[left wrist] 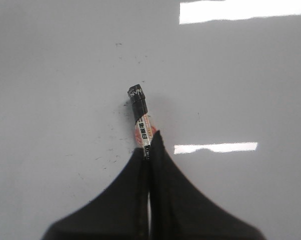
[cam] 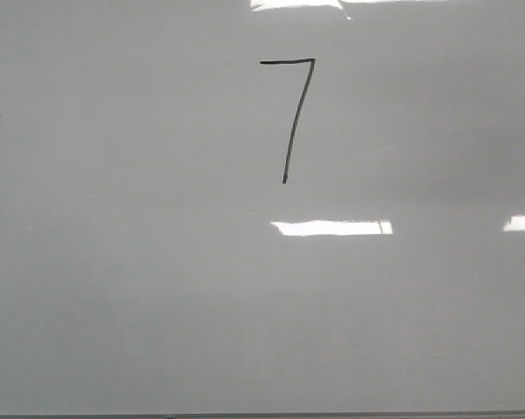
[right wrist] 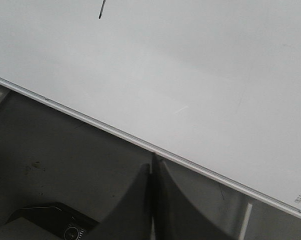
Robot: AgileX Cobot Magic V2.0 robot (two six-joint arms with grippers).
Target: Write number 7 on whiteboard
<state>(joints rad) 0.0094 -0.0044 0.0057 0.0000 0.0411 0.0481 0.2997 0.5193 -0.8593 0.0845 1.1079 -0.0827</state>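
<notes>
A finished number 7 (cam: pixel 290 118) stands on the whiteboard (cam: pixel 114 262) — the left tool (left wrist: pixel 149 150) clenched on its marker (left wrist: pixel 140 117), the right tool (right wrist: pixel 153 172) clenched, empty, parked below the board's edge.

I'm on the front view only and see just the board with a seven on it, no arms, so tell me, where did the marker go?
Observer: The left gripper holds the marker, jaws shut on its barrel, in the left wrist view.
Operator: Is its tip on the whiteboard?
Observer: Cannot tell; the black end points at the whiteboard near faint specks, with no fresh line beside it.
Operator: And the right arm?
Observer: The right gripper is shut on nothing, near the board's lower edge.
Operator: Does it see the number 7?
Observer: Only the tail of the number 7, at the edge of its view; the full figure is in yours.
</notes>
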